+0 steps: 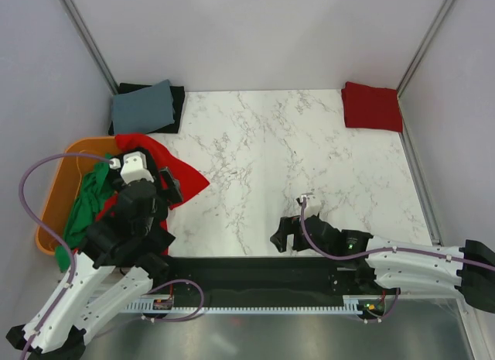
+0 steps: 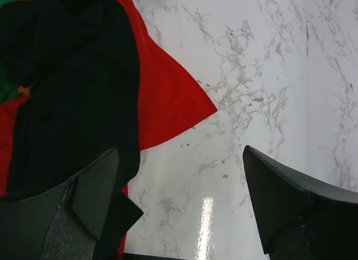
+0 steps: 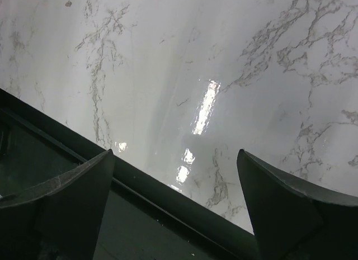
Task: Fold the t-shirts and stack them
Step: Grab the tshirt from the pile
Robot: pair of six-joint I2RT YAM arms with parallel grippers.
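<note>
Now, both gape empty: left claw (image 2: pixel 180 159) by the loose red t-shirt (image 2: pixel 168 103) spilling from the orange tub (image 1: pixel 48 213), right claw (image 3: pixel 174 156) low over the bench (image 1: pixel 309 143); folded grey-blue t-shirt (image 1: pixel 143 106) back-left, folded red t-shirt (image 1: pixel 371 106) back-right.

On the desk (image 1: pixel 294 159), far left corner: two folded t-shirts (image 1: pixel 143 106), one atop the other. Far right corner: one folded t-shirt (image 1: pixel 371 106). Left edge: tub (image 1: pixel 54 197) holding loose t-shirts (image 1: pixel 189 178), spilling rightward onto the desk, nearer than the stack.

Glossy marble-look table (image 1: pixel 309 166), cloth t-shirts (image 1: pixel 182 174)
</note>
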